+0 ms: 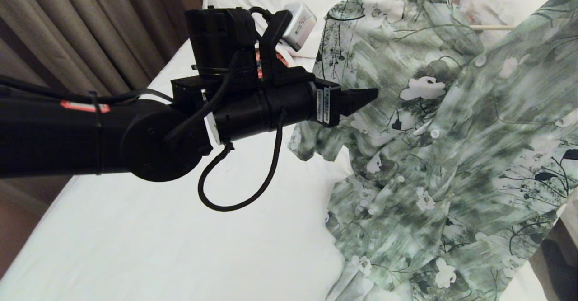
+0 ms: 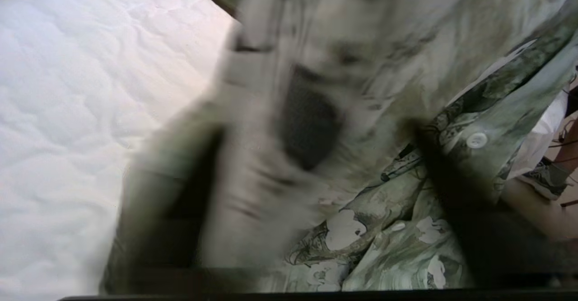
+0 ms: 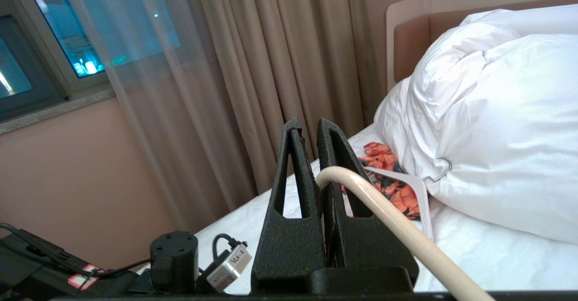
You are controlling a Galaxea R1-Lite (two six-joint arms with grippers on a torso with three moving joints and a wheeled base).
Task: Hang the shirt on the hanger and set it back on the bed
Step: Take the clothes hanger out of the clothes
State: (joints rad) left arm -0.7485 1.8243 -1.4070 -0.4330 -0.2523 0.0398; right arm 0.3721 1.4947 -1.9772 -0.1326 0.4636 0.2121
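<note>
The green leafy shirt (image 1: 451,134) hangs raised over the right side of the bed (image 1: 135,237), its hem trailing on the sheet. A short piece of the cream hanger (image 1: 492,27) shows at its top. My left gripper (image 1: 368,96) reaches across from the left and its tip touches the shirt's front edge. In the left wrist view its fingers stand wide apart, open, with shirt (image 2: 406,237) cloth draped over and between them. My right gripper (image 3: 307,127) is shut on the hanger's (image 3: 397,224) curved hook; it is out of the head view.
Big white pillows (image 3: 496,111) lie at the head of the bed. An orange-and-black garment (image 3: 393,179) on a thicker white hanger (image 3: 420,192) lies beside them. Beige curtains (image 1: 90,34) hang along the bed's left side.
</note>
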